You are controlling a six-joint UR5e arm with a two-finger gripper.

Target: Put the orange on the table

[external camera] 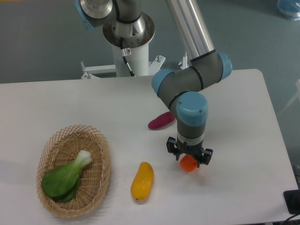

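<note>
The orange (189, 163) is a small bright orange-red fruit seen against the white table (243, 140), right of centre near the front. My gripper (189, 158) points straight down and is open over the orange, whose top is hidden between the black fingers. Its underside is at or just above the tabletop; I cannot tell whether it touches.
A yellow-orange mango-shaped fruit (142, 181) lies left of the gripper. A purple oblong vegetable (161, 120) lies behind it, beside the arm's elbow. At the front left, a wicker basket (101, 154) holds a green leafy vegetable (65, 176). The robot's base (129, 33) stands behind the table.
</note>
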